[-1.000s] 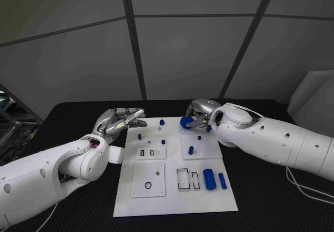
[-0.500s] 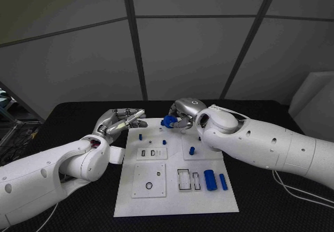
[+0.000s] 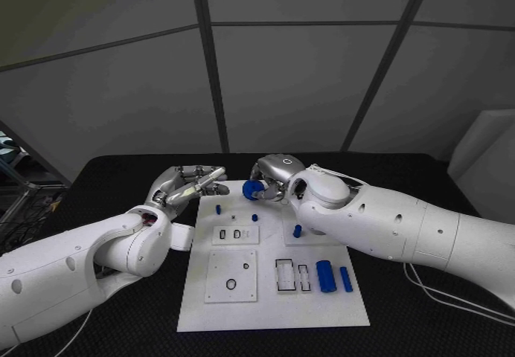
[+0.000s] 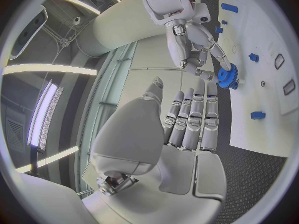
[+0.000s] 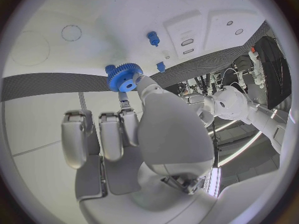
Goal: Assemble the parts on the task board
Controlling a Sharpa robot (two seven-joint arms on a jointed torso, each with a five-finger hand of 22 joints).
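Observation:
The white task board (image 3: 242, 297) lies in the middle of the black table. My right hand (image 3: 274, 177) hovers over the board's far edge and pinches a blue gear (image 3: 254, 190) at its fingertips. The gear (image 5: 124, 78) hangs just above the board in the right wrist view, near a blue peg (image 5: 152, 37). The left wrist view also catches the gear (image 4: 228, 76) and the right hand (image 4: 193, 40) holding it. My left hand (image 3: 189, 186) stays at the board's far left corner, fingers stretched out side by side (image 4: 190, 127), holding nothing. Several small blue pegs (image 3: 254, 218) stand on the board.
Two blue cylinders (image 3: 324, 276) lie side by side at the board's right, next to rectangular slots (image 3: 283, 275). A square plate with a ring mark (image 3: 230, 285) sits at the near left. Black table (image 3: 429, 312) surrounds the board.
My right hand has carried the blue gear leftward along the board's far edge, closer to the left hand. The left hand has stayed in place.

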